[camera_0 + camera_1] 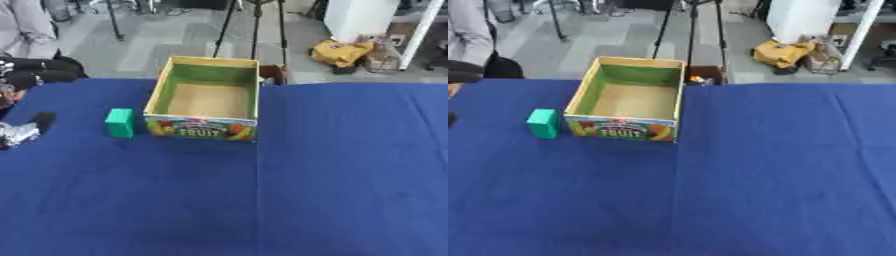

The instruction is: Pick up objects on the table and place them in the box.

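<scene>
While the left hand (22, 131) (grip unreadable) sits at the table's (262, 200) edge, the box (206, 76) holds nothing, green block (120, 122) beside it.

green block (120, 122) upright beside open fruit box (204, 127).

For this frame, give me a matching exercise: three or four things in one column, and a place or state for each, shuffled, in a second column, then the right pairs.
Things:
1. green block
2. fruit box
3. blue tablecloth
4. left hand

Places or states:
A. covers the whole table
B. open on top, nothing visible inside
C. at the view's left edge, holding nothing
D. stands just left of the box, outside it

Pairs: 1-D, 2-B, 3-A, 4-C
</scene>
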Available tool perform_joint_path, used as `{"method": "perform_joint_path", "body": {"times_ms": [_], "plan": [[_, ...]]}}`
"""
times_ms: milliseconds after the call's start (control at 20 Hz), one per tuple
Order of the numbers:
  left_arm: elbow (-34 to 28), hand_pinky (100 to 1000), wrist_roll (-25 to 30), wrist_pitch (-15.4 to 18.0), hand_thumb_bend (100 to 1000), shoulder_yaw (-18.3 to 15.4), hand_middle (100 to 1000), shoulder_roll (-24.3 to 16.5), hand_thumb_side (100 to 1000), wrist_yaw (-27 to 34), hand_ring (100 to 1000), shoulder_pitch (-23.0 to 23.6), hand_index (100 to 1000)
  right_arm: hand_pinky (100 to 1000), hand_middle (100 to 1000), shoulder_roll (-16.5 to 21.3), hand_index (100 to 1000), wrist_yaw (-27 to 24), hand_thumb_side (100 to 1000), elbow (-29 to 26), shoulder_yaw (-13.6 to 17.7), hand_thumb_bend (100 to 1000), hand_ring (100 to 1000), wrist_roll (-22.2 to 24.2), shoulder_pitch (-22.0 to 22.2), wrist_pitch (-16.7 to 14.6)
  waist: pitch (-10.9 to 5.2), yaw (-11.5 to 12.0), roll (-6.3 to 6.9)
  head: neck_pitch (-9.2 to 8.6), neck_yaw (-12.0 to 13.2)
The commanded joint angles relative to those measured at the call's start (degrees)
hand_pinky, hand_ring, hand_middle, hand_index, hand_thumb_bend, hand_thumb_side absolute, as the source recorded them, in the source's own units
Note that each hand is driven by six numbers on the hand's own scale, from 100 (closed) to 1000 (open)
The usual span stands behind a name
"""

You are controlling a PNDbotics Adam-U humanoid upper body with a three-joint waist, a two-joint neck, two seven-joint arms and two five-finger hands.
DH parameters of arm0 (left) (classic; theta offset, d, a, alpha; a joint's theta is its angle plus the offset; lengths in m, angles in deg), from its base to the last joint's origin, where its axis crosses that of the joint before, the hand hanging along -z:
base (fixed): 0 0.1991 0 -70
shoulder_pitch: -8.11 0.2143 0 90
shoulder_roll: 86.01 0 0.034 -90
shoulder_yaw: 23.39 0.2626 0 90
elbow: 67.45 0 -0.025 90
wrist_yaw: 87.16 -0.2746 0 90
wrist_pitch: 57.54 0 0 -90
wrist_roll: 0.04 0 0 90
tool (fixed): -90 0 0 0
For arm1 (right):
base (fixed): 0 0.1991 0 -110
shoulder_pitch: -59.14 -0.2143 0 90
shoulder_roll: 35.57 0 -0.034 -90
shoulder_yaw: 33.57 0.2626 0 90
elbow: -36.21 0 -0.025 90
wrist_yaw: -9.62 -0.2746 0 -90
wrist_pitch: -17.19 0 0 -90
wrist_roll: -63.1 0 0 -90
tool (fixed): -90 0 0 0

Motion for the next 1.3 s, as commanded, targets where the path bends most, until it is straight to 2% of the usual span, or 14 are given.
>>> {"method": "perform_joint_path", "body": {"times_ms": [50, 250, 500, 700, 800, 950, 1150, 1200, 1300], "plan": [[3.36, 804, 2.23, 1.13, 287, 0.83, 941, -2.74, 1000, 0.65, 904, -2.86, 1000, 842, 676, 1.22, 841, -0.41, 1000, -1.16, -0.11, 100, 897, 0.45, -0.67, -0.11, -0.82, -0.28, 0.32, -0.95, 0.81], [7.69, 804, 4.53, 2.94, 377, 2.8, 946, -2.39, 1000, 0.93, 897, -6.42, 1000, 843, 674, 1.22, 842, -0.63, 1000, -1.16, -0.31, 100, 897, 0.81, -0.81, -0.2, -0.48, -0.91, 0.52, -1.42, 1.42], [12.69, 802, 7.43, 4.73, 414, 4.65, 957, -1.17, 1000, 2.32, 892, -10.3, 1000, 844, 672, 1.19, 842, -0.95, 1000, -1.16, -0.54, 100, 899, 1.29, -0.98, -0.18, 0.01, -1.62, 0.83, -2.02, 2.08], [15.95, 824, 9.49, 5.1, 411, 5.53, 1000, -0.12, 1000, 2.96, 924, -12.81, 1000, 844, 669, 1.18, 843, -1.23, 1000, -1.16, -0.66, 100, 899, 1.59, -1.16, -0.18, 0.39, -2.06, 1.04, -2.63, 2.56], [17.12, 901, 10.5, 5.23, 393, 5.97, 1000, 0.42, 1000, 2.92, 1000, -13.96, 1000, 845, 665, 1.16, 843, -1.32, 1000, -1.16, -0.7, 100, 899, 1.76, -1.23, -0.19, 0.62, -2.27, 1.13, -2.89, 2.74], [18.39, 928, 11.21, 5.53, 389, 6.52, 1000, 1.29, 992, 2.93, 1000, -15.57, 1000, 845, 664, 1.15, 843, -1.45, 1000, -1.16, -0.73, 100, 899, 1.97, -1.31, -0.17, 0.93, -2.5, 1.23, -3.2, 3.02], [20.01, 922, 12.87, 6.2, 394, 7.58, 1000, 2.39, 948, 2.7, 1000, -17.43, 1000, 846, 662, 1.08, 844, -1.58, 1000, -1.16, -0.71, 100, 900, 2.12, -1.41, -0.14, 1.26, -2.83, 1.33, -3.71, 3.47], [20.43, 916, 13.39, 6.29, 375, 7.73, 1000, 2.61, 893, 2.45, 1000, -17.91, 1000, 846, 660, 1.07, 843, -1.6, 1000, -1.16, -0.71, 100, 900, 2.15, -1.42, -0.13, 1.33, -2.92, 1.35, -3.82, 3.61], [21.3, 915, 14.57, 6.36, 359, 8.03, 1000, 3.15, 858, 1.74, 1000, -18.87, 1000, 847, 659, 1.04, 844, -1.66, 1000, -1.16, -0.7, 100, 900, 2.19, -1.44, -0.09, 1.44, -3.1, 1.4, -4.02, 3.87]]}}
